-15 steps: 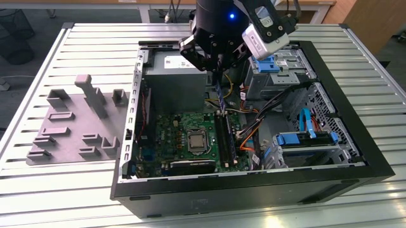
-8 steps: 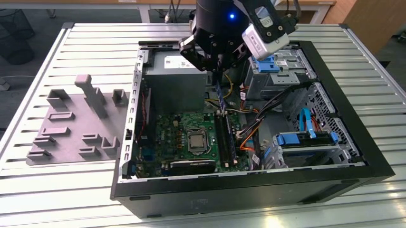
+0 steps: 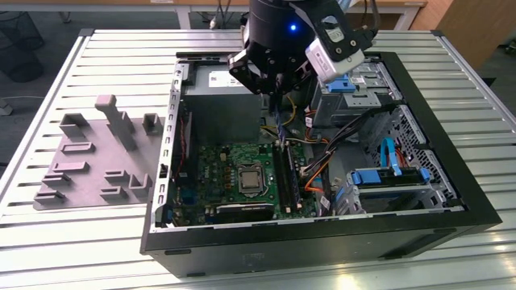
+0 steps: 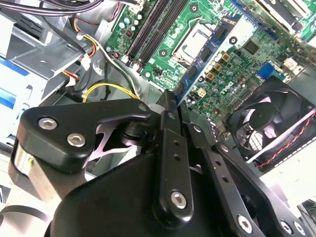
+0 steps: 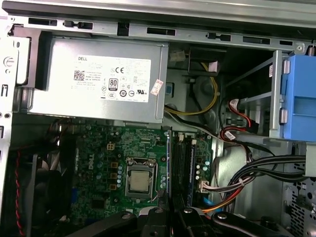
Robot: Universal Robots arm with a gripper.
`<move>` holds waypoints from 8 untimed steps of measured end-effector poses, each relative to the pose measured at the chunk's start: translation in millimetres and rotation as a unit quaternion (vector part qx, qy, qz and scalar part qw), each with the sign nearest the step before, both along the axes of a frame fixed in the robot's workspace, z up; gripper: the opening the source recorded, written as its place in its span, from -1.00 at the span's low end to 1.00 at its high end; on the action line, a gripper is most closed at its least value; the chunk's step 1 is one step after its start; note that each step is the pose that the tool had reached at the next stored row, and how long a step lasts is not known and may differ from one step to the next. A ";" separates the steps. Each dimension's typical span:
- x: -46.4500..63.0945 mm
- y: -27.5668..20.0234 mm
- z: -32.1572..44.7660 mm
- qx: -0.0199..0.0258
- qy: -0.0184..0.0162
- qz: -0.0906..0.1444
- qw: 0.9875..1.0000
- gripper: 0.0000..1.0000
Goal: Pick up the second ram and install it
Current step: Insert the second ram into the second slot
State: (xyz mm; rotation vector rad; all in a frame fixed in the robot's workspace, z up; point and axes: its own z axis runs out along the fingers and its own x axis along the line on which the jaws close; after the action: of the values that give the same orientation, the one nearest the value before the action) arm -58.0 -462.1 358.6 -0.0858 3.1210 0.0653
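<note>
A ribbed metal table (image 3: 96, 241) carries everything. Toward the exterior view's left, a grey fixture plate (image 3: 89, 157) with raised blocks lies flat on it, just beside an open black computer case (image 3: 322, 241). Inside the case the green motherboard (image 3: 214, 175) lies face up with the processor socket (image 3: 251, 179) near its middle, and the silver power supply (image 5: 94, 79) sits at the far end. The gripper (image 3: 277, 90) hangs over the case, above the gap between the power supply and the board. Its fingers (image 4: 168, 148) are drawn together on what appears to be the second ram (image 5: 169, 163), which the first wrist view shows edge-on as a thin blue strip running out from the fingertips. In the exterior view the stick (image 3: 278, 121) shows as a narrow dark line below the gripper, in line with the long black memory slots (image 3: 290, 181) and off the board. In the first wrist view it lies just beside those slots. Bundled cables (image 3: 339, 145) cross further toward the exterior view's right, and blue drive brackets (image 3: 387, 175) sit in the metal cages there.
</note>
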 end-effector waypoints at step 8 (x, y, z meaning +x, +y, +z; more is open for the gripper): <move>1.5 -3.5 -7.0 0.000 0.000 -0.004 1.000 -0.72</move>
State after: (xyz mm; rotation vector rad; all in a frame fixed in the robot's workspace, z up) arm -56.5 -465.6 351.6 -0.0719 3.1212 0.0651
